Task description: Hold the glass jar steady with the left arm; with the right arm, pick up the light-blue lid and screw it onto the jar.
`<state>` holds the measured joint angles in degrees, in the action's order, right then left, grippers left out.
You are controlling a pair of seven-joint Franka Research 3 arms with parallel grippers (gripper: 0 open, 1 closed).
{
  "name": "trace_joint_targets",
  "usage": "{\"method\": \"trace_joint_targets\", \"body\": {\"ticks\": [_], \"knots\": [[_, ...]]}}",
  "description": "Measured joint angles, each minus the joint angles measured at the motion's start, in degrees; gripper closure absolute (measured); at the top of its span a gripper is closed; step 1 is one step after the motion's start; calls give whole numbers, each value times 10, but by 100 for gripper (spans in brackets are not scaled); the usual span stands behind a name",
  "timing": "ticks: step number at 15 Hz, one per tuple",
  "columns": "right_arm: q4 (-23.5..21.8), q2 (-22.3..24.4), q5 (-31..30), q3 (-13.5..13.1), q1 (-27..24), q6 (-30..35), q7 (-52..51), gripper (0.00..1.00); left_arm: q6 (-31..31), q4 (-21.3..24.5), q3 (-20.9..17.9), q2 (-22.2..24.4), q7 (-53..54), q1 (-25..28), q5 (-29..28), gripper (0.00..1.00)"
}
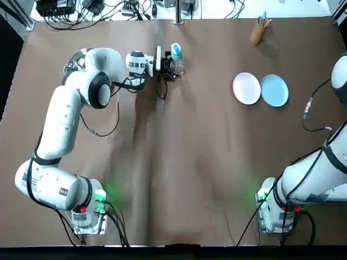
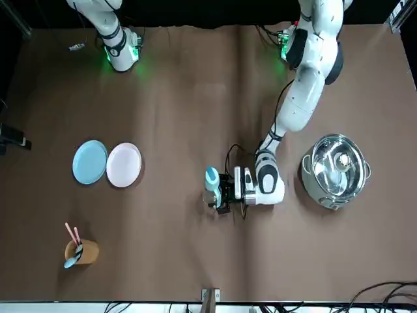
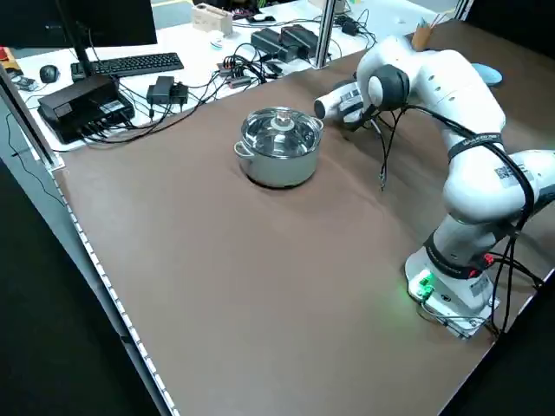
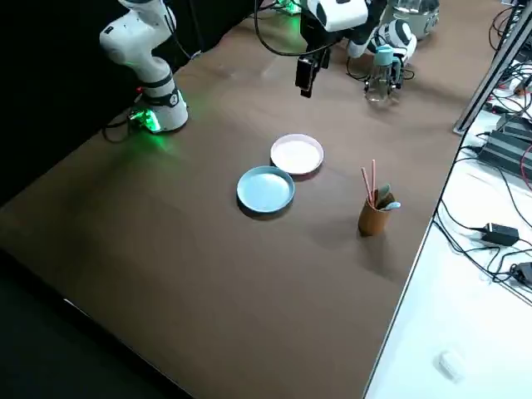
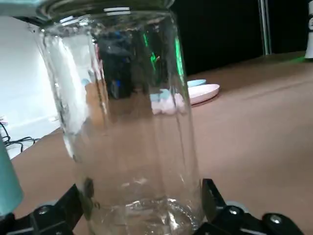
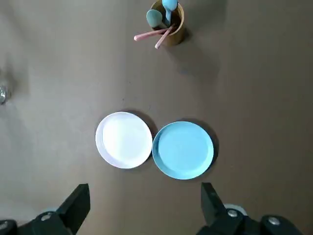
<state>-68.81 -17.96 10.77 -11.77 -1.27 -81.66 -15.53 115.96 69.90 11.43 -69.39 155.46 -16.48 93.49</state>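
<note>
The glass jar (image 5: 127,112) is being cut off at its top in the left wrist view. The right arm (image 1: 320,173) is being cropped by the top view's edge.

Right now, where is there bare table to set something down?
The wide middle, from the arm bases up to the white plate and blue plate, is bare. Crowded: left gripper, glass jar, pot. Right gripper hangs high above.
</note>
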Motion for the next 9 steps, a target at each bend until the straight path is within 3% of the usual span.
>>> {"method": "trace_joint_targets", "body": {"ticks": [9], "knots": [[0, 0, -1, 0, 0, 0, 0, 0, -24, 40, -1, 25, 0, 29, -16, 0]]}}
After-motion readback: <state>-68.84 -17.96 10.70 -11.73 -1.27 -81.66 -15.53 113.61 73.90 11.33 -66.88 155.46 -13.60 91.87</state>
